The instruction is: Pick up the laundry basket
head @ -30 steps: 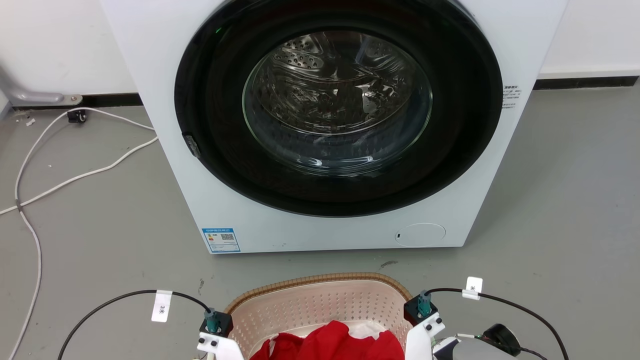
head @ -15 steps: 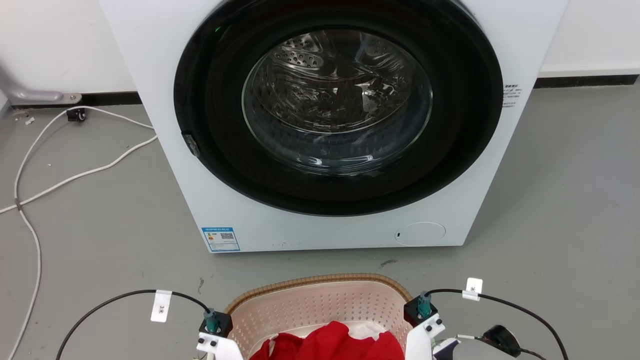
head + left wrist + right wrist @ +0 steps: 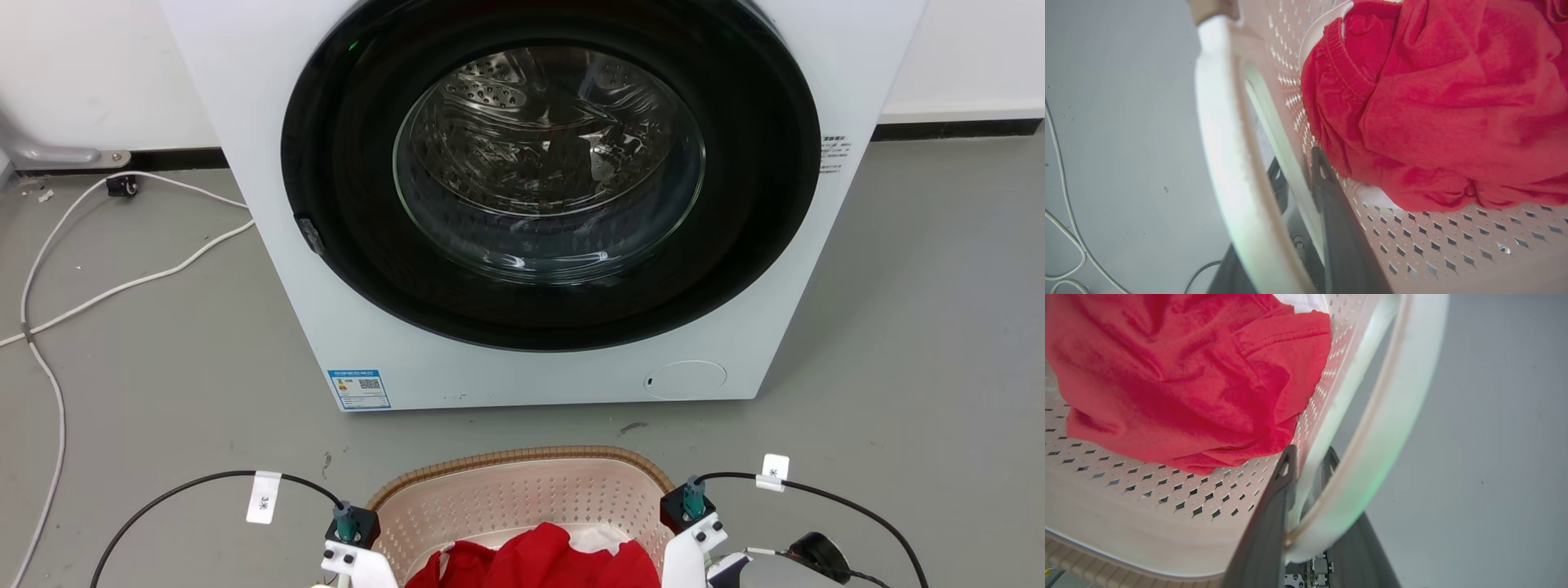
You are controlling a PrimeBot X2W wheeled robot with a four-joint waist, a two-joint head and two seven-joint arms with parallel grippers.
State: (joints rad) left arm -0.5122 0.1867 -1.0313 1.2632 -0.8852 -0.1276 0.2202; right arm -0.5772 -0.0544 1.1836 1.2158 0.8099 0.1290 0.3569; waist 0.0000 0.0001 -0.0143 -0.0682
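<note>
The laundry basket (image 3: 522, 490), pale pink with perforated walls and a brown woven rim, sits at the bottom centre of the head view, between my two wrist brackets. A red garment (image 3: 539, 559) lies inside it over something white. In the left wrist view my left gripper (image 3: 1300, 175) is shut on the basket's left wall by the white handle (image 3: 1220, 134), with one finger inside and one outside. My right gripper (image 3: 1308, 461) clamps the right wall at the other white handle (image 3: 1396, 416) the same way. The red garment (image 3: 1433, 102) lies close to both inner fingers.
A white washing machine (image 3: 539, 204) with its round glass door closed stands right ahead of the basket. White cables (image 3: 122, 286) trail across the grey floor at the left. Black cables (image 3: 188, 486) arc from both wrists. Bare floor lies to the right.
The whole head picture has drifted by a few pixels, which is a camera move. The basket, the garment and both arms keep their places.
</note>
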